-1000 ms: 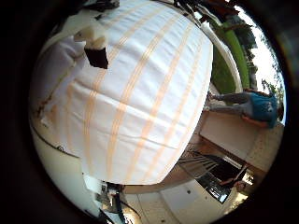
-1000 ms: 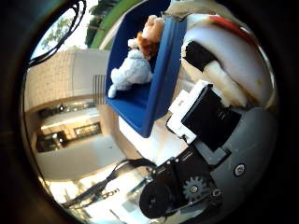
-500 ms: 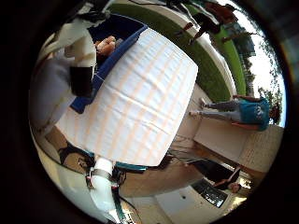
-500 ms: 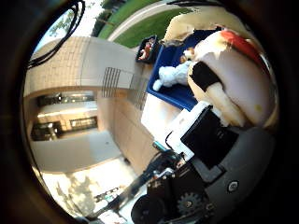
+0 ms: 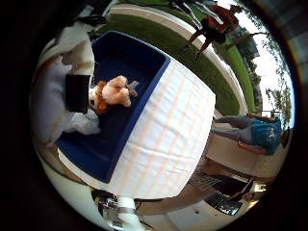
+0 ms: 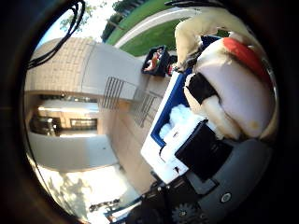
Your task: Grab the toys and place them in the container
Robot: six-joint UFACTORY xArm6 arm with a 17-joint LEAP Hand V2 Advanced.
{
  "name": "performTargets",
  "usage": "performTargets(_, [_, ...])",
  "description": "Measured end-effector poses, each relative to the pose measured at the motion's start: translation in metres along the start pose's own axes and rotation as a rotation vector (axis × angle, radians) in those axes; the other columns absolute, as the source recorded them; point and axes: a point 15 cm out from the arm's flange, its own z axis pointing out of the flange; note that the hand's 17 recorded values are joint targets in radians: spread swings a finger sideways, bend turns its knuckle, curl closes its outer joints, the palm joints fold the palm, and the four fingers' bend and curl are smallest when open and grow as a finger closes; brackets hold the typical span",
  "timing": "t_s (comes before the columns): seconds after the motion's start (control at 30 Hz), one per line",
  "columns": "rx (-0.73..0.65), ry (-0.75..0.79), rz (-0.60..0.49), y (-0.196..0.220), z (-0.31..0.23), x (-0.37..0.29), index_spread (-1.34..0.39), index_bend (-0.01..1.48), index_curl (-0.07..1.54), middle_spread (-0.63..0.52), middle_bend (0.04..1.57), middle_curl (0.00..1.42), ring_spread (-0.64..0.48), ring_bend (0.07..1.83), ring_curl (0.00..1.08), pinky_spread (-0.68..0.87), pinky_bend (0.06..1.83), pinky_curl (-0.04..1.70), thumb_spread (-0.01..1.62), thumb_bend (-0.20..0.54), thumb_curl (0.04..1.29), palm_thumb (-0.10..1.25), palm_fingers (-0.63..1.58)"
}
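A dark blue container (image 5: 144, 62) stands on a table covered with a white striped cloth (image 5: 168, 139). Inside it lie an orange and cream plush toy (image 5: 113, 92) and a white plush toy (image 6: 180, 116). A large cream plush toy with a red patch (image 6: 238, 93) fills the space next to the palm. My right hand (image 6: 201, 151) has its black and white fingers curled round it, one fingertip (image 5: 77, 94) showing over the container's side. The held toy hangs above the container's edge.
The table stands on a paved yard beside a lawn (image 5: 192, 62). A black crate with toys (image 6: 156, 60) sits on the ground further off. Metal railings (image 6: 133, 95) and a building wall lie beyond. People stand on the paving away from the table.
The views have shifted: the cloth no longer fills the picture, the whole table shows smaller, and the blue container with its toys has come into view under the hand.
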Motion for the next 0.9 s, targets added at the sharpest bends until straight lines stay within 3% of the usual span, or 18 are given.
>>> performTargets(0.03, [-0.014, -0.003, -0.001, 0.000, 0.006, 0.002, -0.78, 0.70, 0.87, -0.16, 1.11, 0.91, -0.03, 1.38, 0.75, 0.20, 1.44, 0.88, 1.19, -0.031, 0.59, 0.87, 0.56])
performTargets(0.07, [-0.031, -0.004, -0.005, 0.000, 0.012, 0.003, -0.69, 0.61, 0.86, -0.14, 0.89, 0.84, 0.01, 1.32, 0.74, 0.23, 1.44, 0.89, 1.19, -0.034, 0.58, 0.86, 0.18])
performTargets(0.13, [-0.068, -0.008, -0.013, 0.004, 0.018, 0.005, -0.61, 0.57, 0.83, -0.09, 0.65, 0.73, 0.08, 1.14, 0.69, 0.27, 1.30, 0.86, 1.18, -0.034, 0.57, 0.84, -0.24])
performTargets(0.17, [-0.091, -0.013, -0.023, 0.007, 0.021, 0.005, -0.59, 0.53, 0.80, -0.08, 0.60, 0.70, 0.10, 1.08, 0.65, 0.29, 1.27, 0.83, 1.18, -0.030, 0.57, 0.84, -0.25])
performTargets(0.2, [-0.106, -0.018, -0.038, 0.008, 0.022, 0.006, -0.56, 0.44, 0.72, -0.04, 0.46, 0.61, 0.15, 0.90, 0.55, 0.32, 1.19, 0.76, 1.17, -0.028, 0.56, 0.84, -0.26])
performTargets(0.43, [-0.171, -0.058, -0.090, 0.026, 0.011, 0.015, -0.49, 0.19, 0.53, 0.04, 0.19, 0.45, 0.25, 0.58, 0.36, 0.42, 0.89, 0.58, 1.14, -0.033, 0.53, 0.81, -0.13])
performTargets(0.67, [-0.136, -0.051, -0.113, 0.050, -0.036, 0.020, -0.46, 0.17, 0.44, 0.05, 0.15, 0.38, 0.27, 0.48, 0.32, 0.45, 0.74, 0.48, 1.13, -0.025, 0.51, 0.81, -0.06])
performTargets(0.9, [-0.161, -0.069, -0.006, 0.128, -0.075, 0.042, -0.39, 0.19, 0.40, 0.05, 0.17, 0.34, 0.27, 0.43, 0.31, 0.46, 0.61, 0.39, 1.16, -0.015, 0.49, 0.83, 0.04])
